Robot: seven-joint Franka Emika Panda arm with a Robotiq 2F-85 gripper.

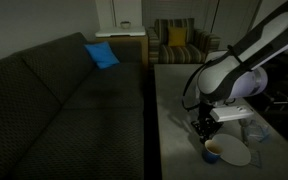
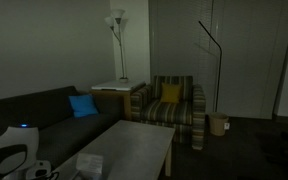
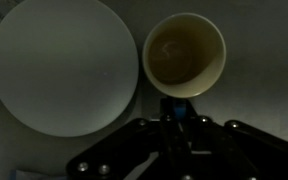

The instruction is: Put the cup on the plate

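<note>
- The white arm (image 1: 242, 58) comes in from the upper right in an exterior view and curves downward.
- Its dark pincer (image 1: 204, 127) hangs pointing down.
- Its jaws are nearly shut.

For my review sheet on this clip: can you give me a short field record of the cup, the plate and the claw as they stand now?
setting: dim living room, grey table beside a dark sofa
plate: white, flat on the table, nothing on it
cup: upright, yellowish inside, on the table beside the plate, not on it
claw: over the table close to the cup; nearly shut
task status: cup not yet on plate
</note>
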